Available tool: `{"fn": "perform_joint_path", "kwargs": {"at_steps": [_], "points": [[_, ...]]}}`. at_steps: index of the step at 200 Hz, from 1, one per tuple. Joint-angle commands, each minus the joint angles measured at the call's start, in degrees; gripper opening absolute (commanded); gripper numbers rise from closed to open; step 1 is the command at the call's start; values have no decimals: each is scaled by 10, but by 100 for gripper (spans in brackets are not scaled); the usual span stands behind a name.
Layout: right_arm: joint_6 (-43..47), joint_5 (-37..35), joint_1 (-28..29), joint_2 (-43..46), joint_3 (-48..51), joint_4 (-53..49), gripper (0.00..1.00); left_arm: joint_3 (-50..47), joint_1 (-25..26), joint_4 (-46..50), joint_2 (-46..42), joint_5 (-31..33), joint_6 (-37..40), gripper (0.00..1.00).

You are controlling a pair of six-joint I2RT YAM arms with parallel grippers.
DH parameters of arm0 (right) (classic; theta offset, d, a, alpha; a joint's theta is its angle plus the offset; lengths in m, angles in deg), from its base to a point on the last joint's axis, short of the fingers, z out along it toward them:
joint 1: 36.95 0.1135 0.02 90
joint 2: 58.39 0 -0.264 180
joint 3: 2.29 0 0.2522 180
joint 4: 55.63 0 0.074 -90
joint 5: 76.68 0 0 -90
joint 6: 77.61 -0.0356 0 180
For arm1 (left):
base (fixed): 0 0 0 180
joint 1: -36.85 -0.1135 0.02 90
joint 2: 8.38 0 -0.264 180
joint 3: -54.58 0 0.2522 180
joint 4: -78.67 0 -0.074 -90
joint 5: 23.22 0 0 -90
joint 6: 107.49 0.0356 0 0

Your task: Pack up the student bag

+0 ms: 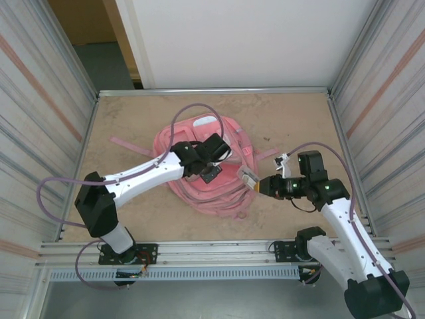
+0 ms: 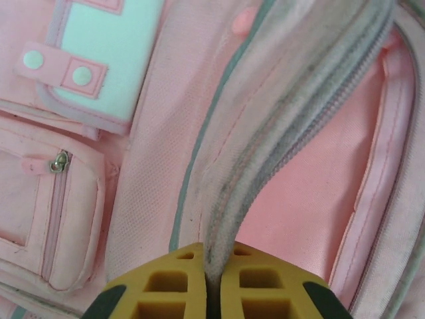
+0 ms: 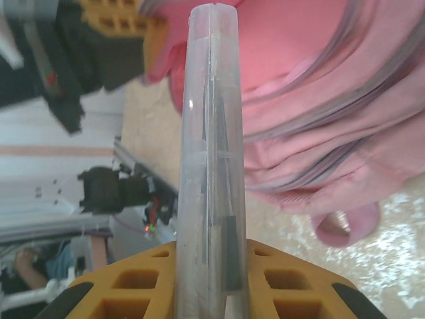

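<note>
**Case aligned with the bag mouth**
The bag (image 1: 206, 196) lies just beyond the tip of the clear case (image 1: 247, 175), along its long axis. The right gripper (image 1: 256, 183), nearer, clamps the case. The left gripper (image 2: 212, 269) is closed on the bag's zip edge (image 2: 265, 153).

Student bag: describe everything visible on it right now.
The student bag is a soft pink fabric backpack, slumped on the table, straps trailing to both sides. Its front carries a pale flap pocket with two snaps and a small zipped pocket with a silver pull. The left claw is shut on the grey-edged zipper rim, holding it above the pink lining. The right claw holds a clear case by the bag's right edge; contact unclear.
</note>
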Motion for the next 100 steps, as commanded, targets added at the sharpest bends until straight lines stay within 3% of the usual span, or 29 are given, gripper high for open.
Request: {"fn": "perform_joint_path", "kwargs": {"at_steps": [1, 34, 66, 100], "points": [[11, 62, 29, -5, 4, 2, 22, 37, -18, 4, -32, -37, -36, 2], [-83, 47, 79, -51, 25, 129, 25, 63, -20, -15, -48, -136, -69, 0], [-212, 50, 86, -173, 19, 293, 25, 70, -20, -37, -44, -206, -101, 0], [-307, -57, 83, -248, -26, 310, 30, 79, -13, -43, -41, -222, -123, 0]]}}
